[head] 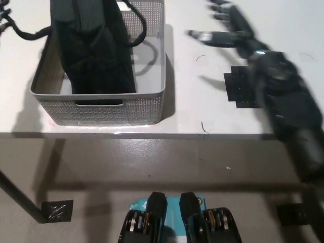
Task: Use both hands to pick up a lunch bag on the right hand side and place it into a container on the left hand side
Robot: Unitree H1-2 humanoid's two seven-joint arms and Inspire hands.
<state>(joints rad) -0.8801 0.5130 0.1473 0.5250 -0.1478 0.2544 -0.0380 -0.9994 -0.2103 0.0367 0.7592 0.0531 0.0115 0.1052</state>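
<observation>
A black lunch bag (93, 48) stands inside the grey woven-look container (101, 109) on the table's left part; its straps loop over the container's left rim and inside its right rim. My black right hand (225, 25) hovers over the table to the right of the container, blurred, fingers spread and holding nothing. Of my black left hand only fingertips (4, 20) show at the picture's upper left edge, beside the bag's strap; its state is unclear.
A black square marker (243, 87) lies on the white table (202, 116) under my right forearm. The table's front edge runs across the middle of the picture, with grey floor and a table leg (20, 200) below.
</observation>
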